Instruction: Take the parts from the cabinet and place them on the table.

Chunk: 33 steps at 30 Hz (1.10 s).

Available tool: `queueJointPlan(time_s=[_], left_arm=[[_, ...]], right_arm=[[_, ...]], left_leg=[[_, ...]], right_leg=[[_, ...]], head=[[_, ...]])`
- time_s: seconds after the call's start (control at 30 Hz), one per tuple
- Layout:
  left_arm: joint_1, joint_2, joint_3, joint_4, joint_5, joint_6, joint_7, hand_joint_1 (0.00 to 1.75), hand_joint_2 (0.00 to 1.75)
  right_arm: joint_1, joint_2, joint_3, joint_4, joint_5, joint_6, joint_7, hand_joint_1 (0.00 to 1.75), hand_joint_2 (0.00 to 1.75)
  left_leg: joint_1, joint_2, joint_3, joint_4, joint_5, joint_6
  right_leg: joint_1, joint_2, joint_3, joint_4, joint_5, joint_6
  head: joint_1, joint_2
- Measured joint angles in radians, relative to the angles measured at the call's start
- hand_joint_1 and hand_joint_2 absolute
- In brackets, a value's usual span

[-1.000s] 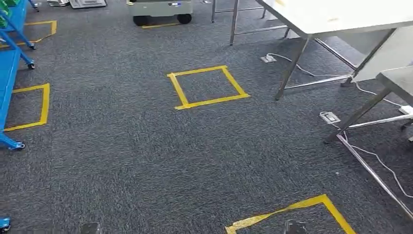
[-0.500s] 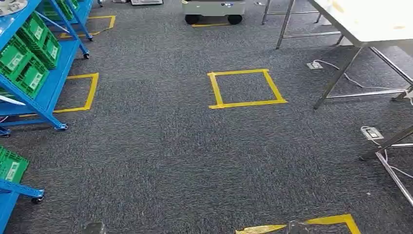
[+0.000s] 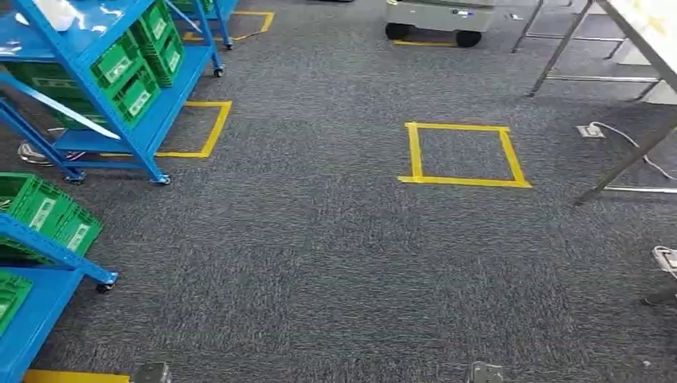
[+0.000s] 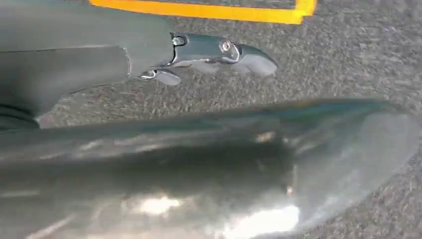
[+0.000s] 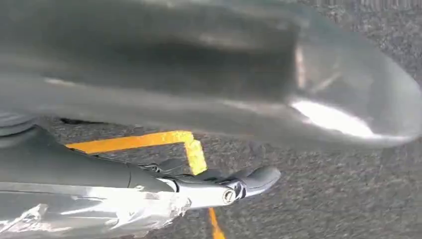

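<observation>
The blue shelving cabinet (image 3: 120,88) with green bins (image 3: 132,68) is seen at ten o'clock and should be squarely approached; nothing is held in the left hand (image 4: 219,52) or right hand (image 5: 234,186), fingers extended.

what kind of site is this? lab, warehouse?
Likely a robot test floor or workshop mock-up: blue wheeled shelving holding green bins, yellow tape squares on grey carpet, metal-legged tables, and a grey wheeled cart.

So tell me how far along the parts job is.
Nothing looks done yet. Both hands, left hand and right hand, hang over carpet holding nothing. The blue cabinet with its green bins stands ahead-left. Left: reach it, take parts, carry them to the table.
</observation>
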Motion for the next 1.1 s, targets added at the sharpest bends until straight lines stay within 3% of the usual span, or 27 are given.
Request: queueJointPlan(time_s=[0.07,0.1,0.13,0.17,0.2,0.23,0.27,0.3,0.37,0.43,0.47,0.5,0.57,0.6,0.63,0.67,0.7,0.73,0.77,0.8,0.83,0.87,0.93,0.97,1.0,1.03,1.1], left_arm=[[-0.003,0.000,0.000,0.000,0.000,0.000,0.000,0.00,0.00],[-0.002,-0.001,0.000,0.000,0.000,0.000,0.000,0.00,0.00],[-0.001,0.000,0.000,0.000,0.000,0.000,0.000,0.00,0.00],[0.000,0.000,0.000,0.000,0.000,0.000,0.000,0.00,0.00],[0.000,0.000,0.000,0.000,0.000,0.000,0.000,0.00,0.00],[0.000,0.000,0.000,0.000,0.000,0.000,0.000,0.00,0.00],[-0.001,-0.001,0.000,0.000,0.000,0.000,-0.001,0.00,0.00],[-0.003,-0.001,0.000,0.000,0.000,0.000,-0.002,0.00,0.00],[0.000,0.000,0.000,0.000,-0.001,0.000,-0.002,0.00,0.00],[0.006,-0.001,0.000,0.000,-0.001,0.000,-0.002,0.00,0.00],[0.005,0.000,0.000,0.000,-0.002,0.001,-0.002,0.00,0.00],[0.003,-0.001,0.000,0.000,-0.002,0.001,-0.002,0.00,0.00],[-0.002,-0.001,0.000,0.000,-0.002,0.001,-0.002,0.00,0.00],[-0.001,-0.001,0.000,0.000,-0.002,0.001,-0.003,0.00,0.00],[0.000,0.000,0.000,0.000,-0.002,0.001,-0.004,0.00,0.00],[0.002,0.000,0.000,0.000,-0.002,0.000,-0.004,0.00,0.00],[0.003,0.002,0.000,0.000,-0.003,0.000,-0.004,0.00,0.00],[0.003,0.002,0.000,0.000,-0.003,-0.001,-0.005,0.00,0.00],[0.002,0.002,0.000,0.000,-0.003,-0.001,-0.005,0.00,0.00],[-0.004,-0.002,0.000,0.000,-0.003,-0.002,-0.005,0.00,0.00],[-0.006,0.000,0.000,0.000,-0.003,-0.002,-0.005,0.00,0.00],[-0.005,0.001,0.000,0.000,-0.003,-0.001,-0.005,0.00,0.00],[-0.001,0.001,0.000,0.000,-0.003,-0.001,-0.005,0.00,0.00],[-0.001,0.001,0.000,0.000,-0.003,-0.001,-0.005,0.00,0.00],[-0.001,0.002,0.000,0.000,-0.003,-0.001,-0.005,0.00,0.00],[-0.002,0.002,0.001,0.000,-0.003,0.000,-0.005,0.00,0.00],[-0.003,0.002,0.000,0.000,-0.004,0.000,-0.005,0.00,0.00]], right_arm=[[0.003,0.000,0.000,0.000,0.000,-0.001,0.000,0.00,0.00],[0.005,0.000,0.000,0.001,0.000,-0.001,0.001,0.00,0.00],[0.006,0.000,0.000,0.001,0.000,-0.002,0.001,0.00,0.00],[0.005,0.000,0.000,0.001,0.000,-0.002,0.000,0.00,0.00],[0.004,0.000,0.000,0.001,0.000,-0.003,0.000,0.00,0.00],[0.004,0.000,0.000,0.001,-0.001,-0.004,0.000,0.00,0.00],[0.004,0.000,0.000,0.001,-0.002,-0.006,0.000,0.00,0.00],[0.004,0.000,0.000,0.001,-0.002,-0.008,0.000,0.00,0.00],[0.002,0.000,0.000,0.001,-0.002,-0.014,0.000,0.00,0.00],[0.001,0.000,0.000,0.001,-0.001,-0.014,0.000,0.00,0.00],[-0.001,0.000,0.000,0.001,0.000,-0.014,0.000,0.00,0.00],[0.000,0.000,0.000,0.001,-0.001,-0.014,0.000,0.00,0.00],[0.005,0.000,0.000,0.001,-0.003,-0.018,0.000,0.00,0.00],[0.007,0.001,0.000,0.001,-0.003,-0.023,0.000,0.00,0.00],[0.006,0.003,0.000,0.001,-0.003,-0.030,0.000,0.00,0.00],[0.005,0.005,0.000,0.001,-0.003,-0.032,0.000,0.00,0.00],[0.004,0.006,0.000,0.001,-0.003,-0.033,0.000,0.00,0.00],[0.004,0.007,0.000,0.001,-0.003,-0.033,0.000,0.00,0.00],[0.004,0.008,0.000,0.001,-0.002,-0.033,0.000,0.00,0.00],[0.005,0.007,0.000,0.001,-0.002,-0.033,0.000,0.00,0.00],[0.004,0.007,0.000,0.001,-0.002,-0.034,0.000,0.00,0.00],[0.003,0.007,0.000,0.001,-0.002,-0.035,0.000,0.00,0.00],[0.001,0.007,0.000,0.001,-0.002,-0.035,0.000,0.00,0.00],[0.001,0.007,0.000,0.001,-0.002,-0.035,0.000,0.00,0.00],[0.002,0.007,0.000,0.001,-0.002,-0.035,0.000,0.00,0.00],[0.003,0.007,0.000,0.001,-0.002,-0.035,0.000,0.00,0.00],[0.004,0.007,0.000,0.001,-0.003,-0.035,0.000,0.00,0.00]], left_leg=[[-0.004,-0.025,-0.003,0.000,0.000,0.007],[-0.007,-0.041,-0.003,0.000,0.001,0.009],[-0.008,-0.056,-0.002,0.001,0.001,0.009],[-0.008,-0.072,-0.001,0.001,0.001,0.009],[-0.008,-0.088,0.000,0.001,0.001,0.008],[-0.007,-0.104,0.003,0.001,0.001,0.007],[-0.004,-0.116,0.002,0.001,0.002,0.006],[-0.010,-0.129,-0.003,0.008,0.001,-0.002],[0.000,-0.147,-0.013,0.003,0.010,-0.016],[0.001,-0.169,-0.019,-0.003,0.016,-0.032],[-0.002,-0.111,-0.026,0.012,-0.002,-0.032],[-0.005,-0.061,-0.050,0.060,-0.038,-0.033],[-0.005,-0.027,-0.123,0.212,-0.112,-0.039],[-0.004,-0.024,-0.156,0.280,-0.133,-0.042],[-0.003,-0.022,-0.166,0.301,-0.130,-0.045],[-0.002,-0.020,-0.150,0.272,-0.100,-0.047],[0.000,-0.015,-0.116,0.209,-0.061,-0.049],[0.000,0.002,-0.067,0.122,-0.020,-0.051],[0.000,0.047,-0.017,0.039,0.009,-0.054],[-0.009,0.090,0.000,0.001,-0.005,-0.056],[-0.004,0.065,-0.003,0.002,-0.004,-0.035],[-0.005,0.057,-0.003,0.002,-0.007,-0.030],[-0.007,0.030,-0.004,0.003,-0.004,-0.017],[-0.003,0.019,-0.003,0.001,-0.001,-0.011],[-0.003,0.009,-0.003,0.001,0.000,-0.005],[-0.003,-0.002,-0.005,0.001,0.002,0.001],[-0.006,-0.032,-0.007,0.002,0.003,0.005]], right_leg=[[0.002,0.024,-0.082,0.171,-0.073,-0.002],[0.004,0.025,-0.118,0.236,-0.090,-0.005],[0.005,0.026,-0.128,0.243,-0.078,-0.008],[0.005,0.027,-0.114,0.203,-0.041,-0.012],[0.005,0.035,-0.082,0.127,0.006,-0.017],[0.004,0.055,-0.037,0.029,0.056,-0.022],[0.001,0.111,-0.004,-0.047,0.079,-0.024],[-0.003,0.125,0.008,-0.074,0.069,-0.025],[0.004,0.109,0.012,-0.069,0.070,-0.024],[0.004,0.087,0.014,-0.081,0.078,-0.036],[0.002,0.069,0.018,-0.089,0.084,-0.042],[0.002,0.056,0.019,-0.093,0.086,-0.049],[0.007,0.021,0.018,-0.092,0.084,-0.052],[0.007,0.002,0.018,-0.092,0.083,-0.052],[0.007,-0.013,0.018,-0.092,0.083,-0.052],[0.006,-0.029,0.018,-0.092,0.082,-0.051],[0.004,-0.042,0.020,-0.092,0.080,-0.048],[0.002,-0.054,0.023,-0.092,0.078,-0.044],[0.004,-0.063,0.027,-0.088,0.074,-0.038],[0.014,-0.072,0.023,-0.081,0.065,-0.028],[0.017,-0.082,0.021,-0.082,0.061,-0.026],[0.018,-0.092,0.026,-0.085,0.057,-0.025],[0.013,-0.114,0.044,-0.087,0.054,-0.019],[0.007,-0.079,0.039,-0.076,0.042,-0.010],[0.007,-0.027,0.024,-0.036,0.011,-0.008],[0.007,0.002,-0.011,0.042,-0.032,-0.008],[0.008,0.022,-0.098,0.215,-0.097,-0.010]], head=[[0.005,0.000],[0.006,0.000],[0.005,0.000],[0.006,0.000],[0.005,0.000],[0.006,0.000],[0.007,0.000],[0.007,0.000],[0.008,0.000],[0.005,0.000],[0.006,0.000],[-0.003,0.000],[-0.006,0.000],[-0.006,0.000],[-0.006,0.000],[-0.006,0.000],[-0.007,0.000],[-0.007,0.000],[-0.007,0.000],[-0.013,0.000],[-0.013,0.000],[-0.002,0.000],[-0.001,0.000],[-0.001,0.000],[0.002,0.000],[0.005,0.000],[0.008,0.000]])
